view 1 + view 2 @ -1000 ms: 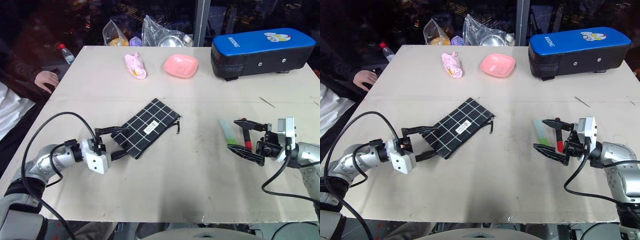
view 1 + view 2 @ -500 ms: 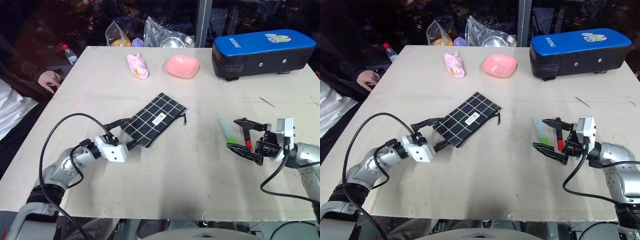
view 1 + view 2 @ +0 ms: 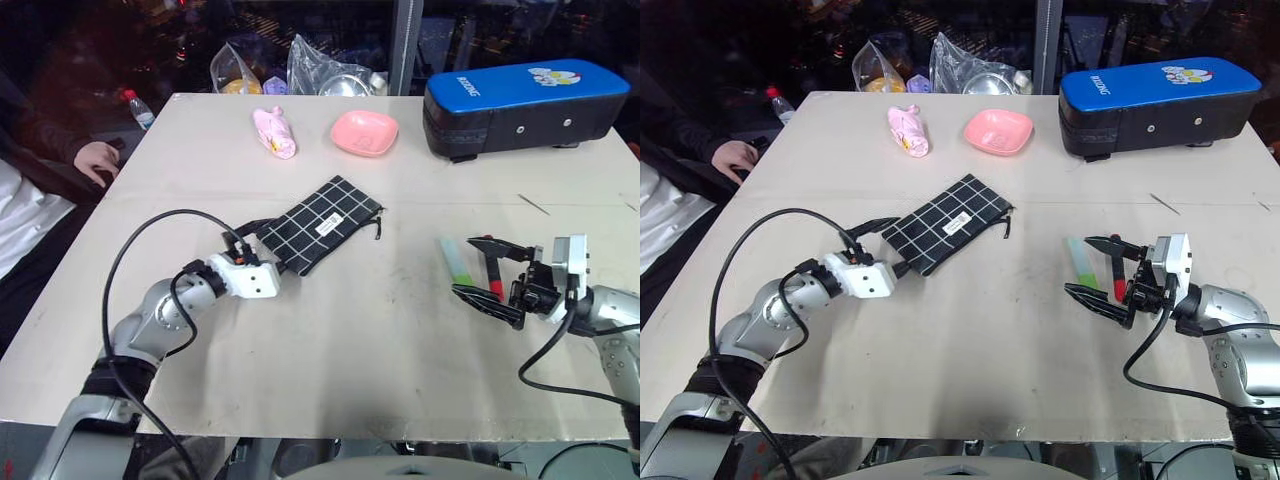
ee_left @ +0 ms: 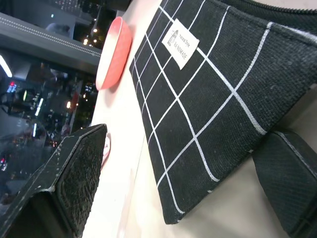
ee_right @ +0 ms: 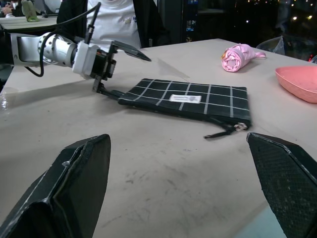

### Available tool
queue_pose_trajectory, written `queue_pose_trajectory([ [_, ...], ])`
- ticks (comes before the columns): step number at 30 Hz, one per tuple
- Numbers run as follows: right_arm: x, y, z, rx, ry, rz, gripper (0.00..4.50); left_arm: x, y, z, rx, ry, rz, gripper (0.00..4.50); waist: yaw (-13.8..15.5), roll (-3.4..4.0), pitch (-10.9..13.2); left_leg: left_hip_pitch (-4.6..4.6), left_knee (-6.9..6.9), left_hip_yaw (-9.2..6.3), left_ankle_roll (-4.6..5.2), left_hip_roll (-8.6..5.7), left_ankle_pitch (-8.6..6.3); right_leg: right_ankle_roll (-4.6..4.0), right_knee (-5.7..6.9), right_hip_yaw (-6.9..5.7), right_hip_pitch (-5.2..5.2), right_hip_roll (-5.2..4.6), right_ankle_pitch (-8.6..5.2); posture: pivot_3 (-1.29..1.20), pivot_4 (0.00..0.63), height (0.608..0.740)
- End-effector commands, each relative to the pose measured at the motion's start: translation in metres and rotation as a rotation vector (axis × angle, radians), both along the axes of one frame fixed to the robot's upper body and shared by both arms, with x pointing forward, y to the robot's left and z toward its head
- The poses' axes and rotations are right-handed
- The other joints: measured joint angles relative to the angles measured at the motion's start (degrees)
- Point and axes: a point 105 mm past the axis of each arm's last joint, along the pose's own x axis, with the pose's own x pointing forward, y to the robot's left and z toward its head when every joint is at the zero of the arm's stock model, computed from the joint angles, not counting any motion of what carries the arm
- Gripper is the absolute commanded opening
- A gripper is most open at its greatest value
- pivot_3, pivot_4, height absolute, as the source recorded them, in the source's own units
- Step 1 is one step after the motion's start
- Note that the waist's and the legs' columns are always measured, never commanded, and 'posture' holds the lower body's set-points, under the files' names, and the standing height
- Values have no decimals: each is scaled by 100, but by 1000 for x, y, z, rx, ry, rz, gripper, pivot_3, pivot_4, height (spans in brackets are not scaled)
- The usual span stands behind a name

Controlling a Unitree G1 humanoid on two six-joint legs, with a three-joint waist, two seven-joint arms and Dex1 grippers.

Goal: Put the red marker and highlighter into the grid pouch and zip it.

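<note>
Head views: your left gripper (image 3: 262, 243) is spread around the near end of the pouch (image 3: 322, 223), mid-table. The right gripper (image 3: 488, 274) is spread, empty, beside the marker (image 3: 493, 271) and highlighter (image 3: 456, 263) on the table (image 3: 380, 360).

Left wrist: pouch corner sits between the wide fingers (image 4: 79, 173). Pinch fabric only, low and square.

Right wrist: zipper pull (image 5: 224, 131) faces you and the zip looks closed. Hold that end steady, then open it before loading pens.
</note>
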Motion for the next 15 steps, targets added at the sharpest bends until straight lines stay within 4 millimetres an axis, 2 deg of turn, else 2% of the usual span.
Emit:
queue_pose_trajectory([
  [1, -1, 1, 9, 4, -49, 5, 4452, 4, -14, 10, 34, -64, -52, 4500, -9, -4, 3, -2, 0, 1, 0, 0, 0, 0, 0, 1, 0, 0, 0, 0, 150, 726],
  [8, 0, -1, 10, 2, -54, -5, 4452, 25, -24, 23, 102, -184, -27, 4500, -47, -10, 6, -5, -2, 0, 0, 0, 0, 0, 0, 1, -1, 11, 0, 0, 150, 726],
  [15, 2, -1, 10, 0, -58, -12, 4452, 40, -43, 23, 66, -197, 13, 4500, -56, -11, 7, -5, -2, 0, 1, -1, 0, 1, 2, 2, -1, 16, 0, 0, 150, 726],
])
